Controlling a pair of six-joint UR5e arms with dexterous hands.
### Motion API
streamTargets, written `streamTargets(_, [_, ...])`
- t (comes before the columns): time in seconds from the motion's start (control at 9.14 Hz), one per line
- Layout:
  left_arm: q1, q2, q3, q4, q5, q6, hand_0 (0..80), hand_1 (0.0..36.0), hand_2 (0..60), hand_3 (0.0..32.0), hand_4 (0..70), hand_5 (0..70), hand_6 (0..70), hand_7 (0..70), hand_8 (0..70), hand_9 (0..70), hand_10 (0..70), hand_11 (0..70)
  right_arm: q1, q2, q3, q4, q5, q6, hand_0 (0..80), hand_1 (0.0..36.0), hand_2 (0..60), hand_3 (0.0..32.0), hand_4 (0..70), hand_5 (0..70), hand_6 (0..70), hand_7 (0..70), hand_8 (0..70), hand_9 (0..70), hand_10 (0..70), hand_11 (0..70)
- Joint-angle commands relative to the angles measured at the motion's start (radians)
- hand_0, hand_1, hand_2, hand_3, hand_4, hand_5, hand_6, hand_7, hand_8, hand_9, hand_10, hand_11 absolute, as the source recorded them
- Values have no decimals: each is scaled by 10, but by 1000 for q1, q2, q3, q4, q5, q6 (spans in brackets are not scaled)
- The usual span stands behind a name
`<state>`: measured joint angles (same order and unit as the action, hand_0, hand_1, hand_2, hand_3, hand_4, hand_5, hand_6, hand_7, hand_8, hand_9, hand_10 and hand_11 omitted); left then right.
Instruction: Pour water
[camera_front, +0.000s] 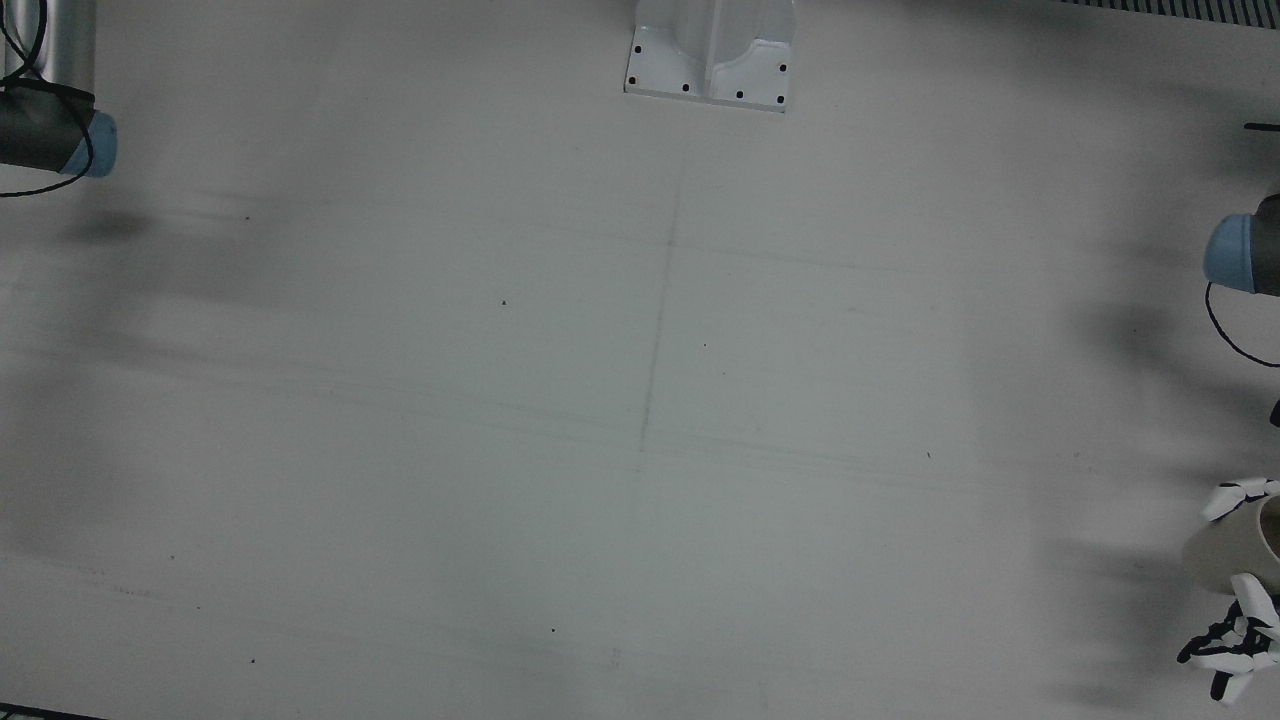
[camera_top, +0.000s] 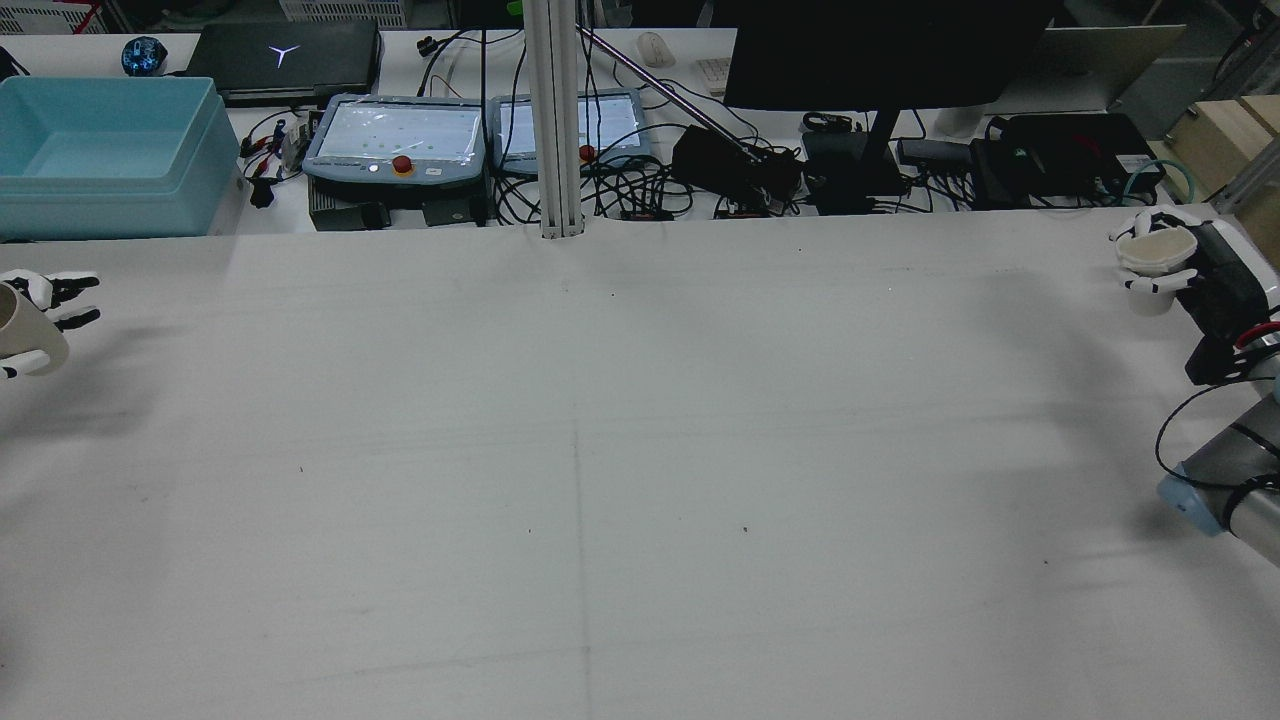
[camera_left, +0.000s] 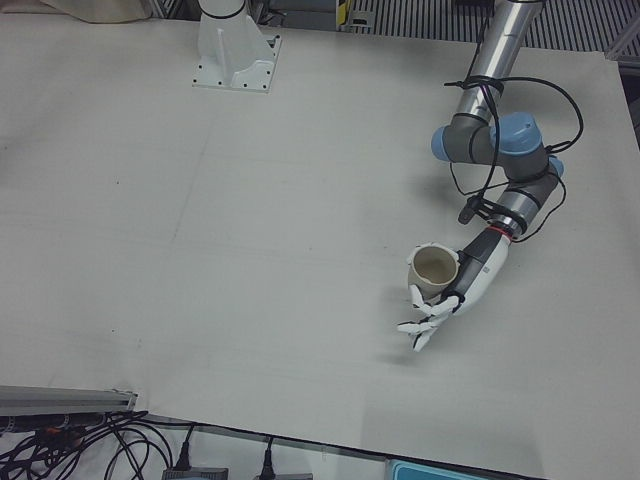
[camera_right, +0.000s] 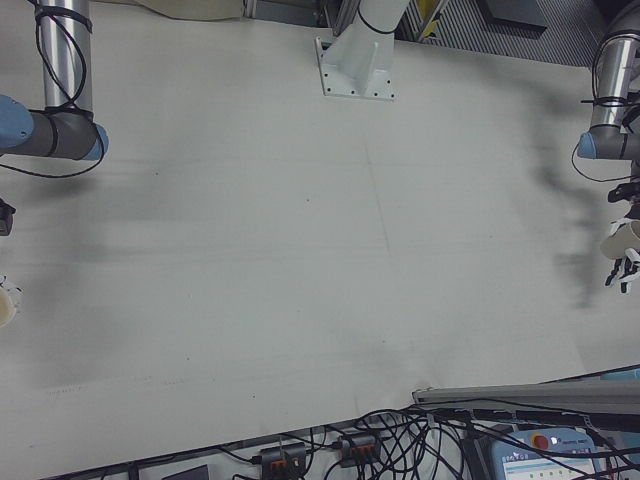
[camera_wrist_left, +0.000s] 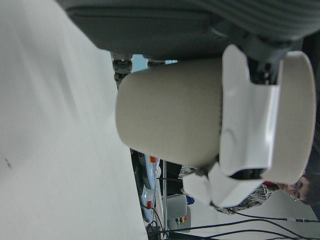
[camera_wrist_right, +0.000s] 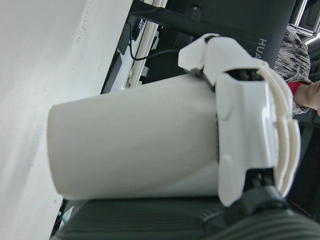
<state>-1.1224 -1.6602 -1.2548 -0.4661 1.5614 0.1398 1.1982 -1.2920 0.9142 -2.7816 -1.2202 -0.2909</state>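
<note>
My left hand (camera_left: 472, 278) is shut on a beige cup (camera_left: 434, 271) and holds it upright, above the table, over the table's left side. The same cup shows at the rear view's left edge (camera_top: 22, 322), in the front view (camera_front: 1236, 550) and in the left hand view (camera_wrist_left: 170, 120), with a white finger (camera_wrist_left: 250, 120) across its upper wall. My right hand (camera_top: 1205, 275) is shut on a white cup (camera_top: 1155, 262), upright near the far right corner. The right hand view shows this cup (camera_wrist_right: 135, 145) wrapped by fingers (camera_wrist_right: 245, 125). I can see into the white cup.
The white table (camera_top: 640, 450) lies between the two hands. A white pedestal base (camera_front: 710, 55) stands at the robot's side. Beyond the far edge are a blue bin (camera_top: 100, 150), teach pendants (camera_top: 395, 140), a post (camera_top: 555, 120) and cables.
</note>
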Motion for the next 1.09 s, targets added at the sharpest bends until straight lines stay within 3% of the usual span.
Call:
streamTargets(0.0, [-24, 66, 98, -133, -11, 87, 569, 284, 600, 0, 587, 700, 142, 241, 38, 55, 69, 118, 0, 0, 121, -21, -44, 90, 466, 76, 0, 320, 22, 0, 2, 43, 0, 0, 0, 0])
streamTargets(0.11, [-22, 69, 118, -143, -11, 115, 555, 268, 600, 0, 586, 700, 143, 240, 39, 56, 68, 114, 1, -1, 167, -65, -41, 107, 463, 73, 0, 320, 3, 0, 0, 53, 0, 0, 0, 0])
streamTargets(0.22, [-22, 71, 127, -150, -9, 141, 543, 217, 449, 0, 572, 700, 139, 234, 34, 49, 63, 104, 1, -1, 210, -105, -41, 108, 460, 75, 0, 320, 0, 0, 0, 75, 0, 1, 0, 0])
streamTargets(0.33, [-19, 69, 127, -149, -9, 145, 511, 107, 124, 0, 504, 700, 124, 218, 18, 30, 42, 68, 3, -6, 247, -127, -39, 108, 460, 80, 0, 320, 0, 0, 0, 86, 0, 3, 0, 0])
streamTargets(0.44, [-17, 65, 127, -140, -9, 146, 474, 37, 10, 0, 426, 700, 105, 197, 11, 25, 24, 37, 4, -7, 262, -142, -39, 111, 461, 83, 0, 320, 1, 0, 0, 89, 0, 3, 0, 0])
streamTargets(0.55, [-14, 60, 127, -132, -9, 146, 453, 2, 0, 0, 407, 700, 89, 183, 7, 22, 7, 11, 4, -12, 264, -142, -39, 119, 460, 85, 0, 320, 3, 0, 0, 91, 0, 4, 0, 0])
streamTargets(0.66, [-8, 59, 126, -129, -9, 158, 431, 0, 0, 0, 408, 633, 79, 177, 5, 21, 0, 0, 4, -12, 265, -142, -39, 119, 460, 88, 0, 320, 11, 12, 0, 96, 0, 5, 0, 0])
streamTargets(0.77, [-2, 60, 126, -129, -9, 167, 408, 0, 0, 0, 406, 544, 71, 170, 4, 20, 0, 0, 6, -13, 278, -147, -39, 119, 461, 91, 0, 320, 10, 31, 0, 95, 0, 5, 0, 0])
streamTargets(0.98, [9, 62, 126, -123, -8, 185, 383, 0, 0, 0, 375, 276, 51, 141, 0, 14, 0, 0, 4, -15, 293, -160, -39, 121, 460, 93, 11, 320, 15, 59, 0, 104, 0, 6, 0, 0])
